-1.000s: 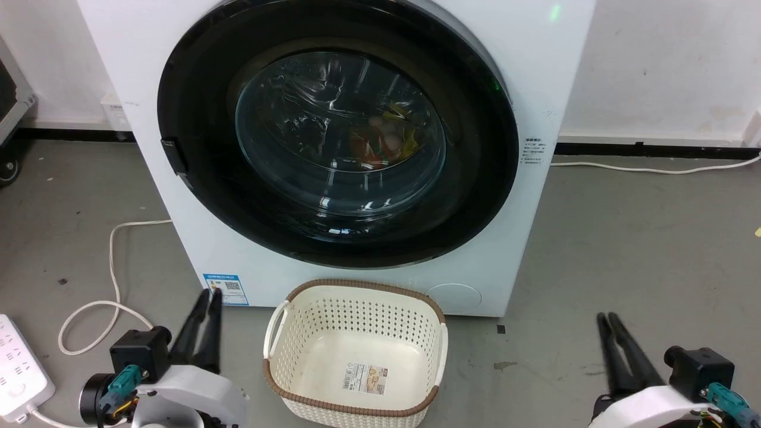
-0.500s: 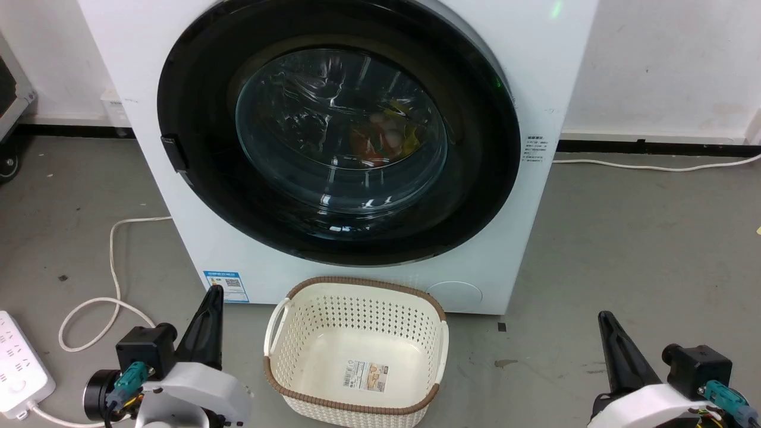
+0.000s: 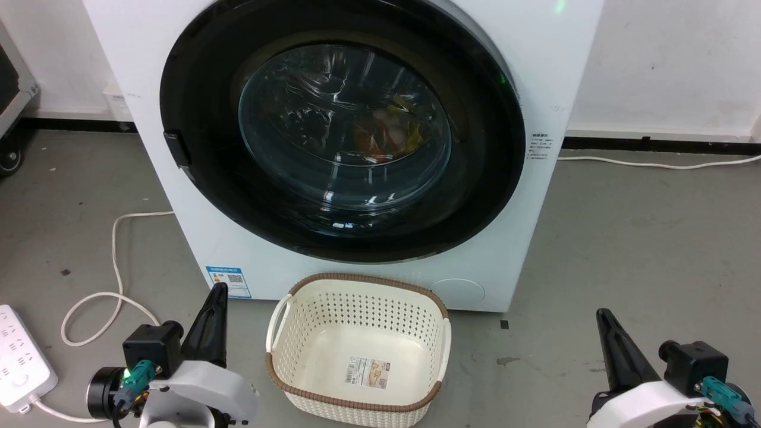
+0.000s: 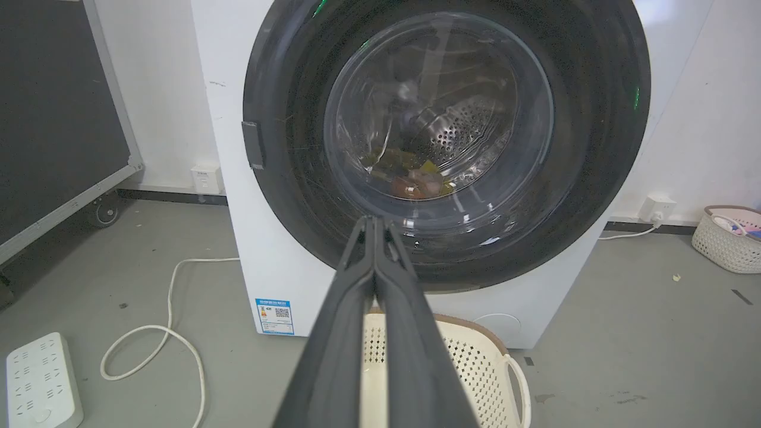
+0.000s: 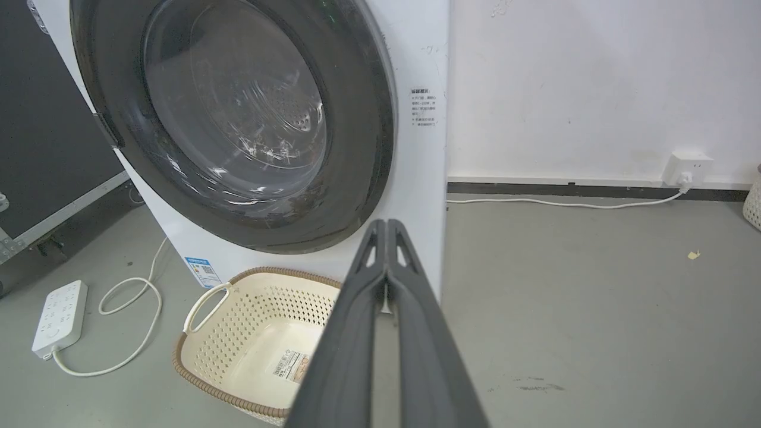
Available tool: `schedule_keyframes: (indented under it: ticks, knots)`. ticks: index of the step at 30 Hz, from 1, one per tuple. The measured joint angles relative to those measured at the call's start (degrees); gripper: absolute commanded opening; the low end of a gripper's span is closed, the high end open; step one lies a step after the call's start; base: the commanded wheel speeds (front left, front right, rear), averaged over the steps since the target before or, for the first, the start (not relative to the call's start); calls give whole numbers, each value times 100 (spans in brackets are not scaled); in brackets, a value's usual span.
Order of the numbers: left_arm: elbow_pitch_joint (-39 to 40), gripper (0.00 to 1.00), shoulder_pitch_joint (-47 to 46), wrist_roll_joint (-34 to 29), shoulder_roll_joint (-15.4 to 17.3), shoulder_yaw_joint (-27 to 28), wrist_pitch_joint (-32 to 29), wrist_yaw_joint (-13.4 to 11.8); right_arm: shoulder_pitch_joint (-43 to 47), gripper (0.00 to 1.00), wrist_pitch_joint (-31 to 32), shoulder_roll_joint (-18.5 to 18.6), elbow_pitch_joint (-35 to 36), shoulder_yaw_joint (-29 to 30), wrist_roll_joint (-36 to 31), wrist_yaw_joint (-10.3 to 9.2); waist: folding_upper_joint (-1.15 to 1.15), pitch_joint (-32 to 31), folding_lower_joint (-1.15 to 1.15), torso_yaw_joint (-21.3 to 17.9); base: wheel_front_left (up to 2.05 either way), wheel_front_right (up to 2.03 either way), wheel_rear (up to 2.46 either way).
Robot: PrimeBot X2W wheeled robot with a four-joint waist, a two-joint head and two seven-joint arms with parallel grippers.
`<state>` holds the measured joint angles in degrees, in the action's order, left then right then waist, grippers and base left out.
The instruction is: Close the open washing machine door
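Note:
The washing machine door, round and glossy black with a bulging glass window, lies flat against the white machine front. Its latch tab sits at the left edge. Colourful laundry shows through the glass. In the left wrist view the door faces me, and in the right wrist view the door appears at a slant. My left gripper is shut and empty, low over the floor left of the basket. My right gripper is shut and empty at the lower right. Neither touches the door. Left gripper and right gripper fingers press together.
An empty cream laundry basket stands on the floor right below the door. A white power strip and its looping cable lie at the left. A wheeled black case is at the far left, and another basket at the far right.
The fingers of both grippers showed a thin gap a second ago and now lie together. The camera has shifted slightly. The door looks the same.

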<state>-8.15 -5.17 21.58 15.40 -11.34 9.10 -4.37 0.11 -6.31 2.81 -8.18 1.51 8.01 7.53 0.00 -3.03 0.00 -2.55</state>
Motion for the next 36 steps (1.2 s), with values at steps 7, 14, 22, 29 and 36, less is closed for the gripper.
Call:
schedule_keyframes:
  ticks: [7,14,22,29,36]
  knots:
    - [55,0,49,-148,-65,93,-51,27,0,0,25,0,59,-11,-46,0,0,22,0,18,0,0,0]
    - [116,0,61,-298,-176,154,-110,52,0,0,74,0,112,-20,-100,0,0,44,0,37,0,0,0]
    - [181,0,86,-475,-255,263,-204,101,0,0,135,0,171,-34,-156,0,0,69,0,58,0,0,0]
    - [236,0,130,-626,-365,325,-261,112,0,0,172,0,230,-41,-210,0,0,91,0,76,0,0,0]
    - [292,0,170,-789,-438,417,-322,153,-1,0,224,0,290,-52,-260,0,0,113,0,95,0,0,0]
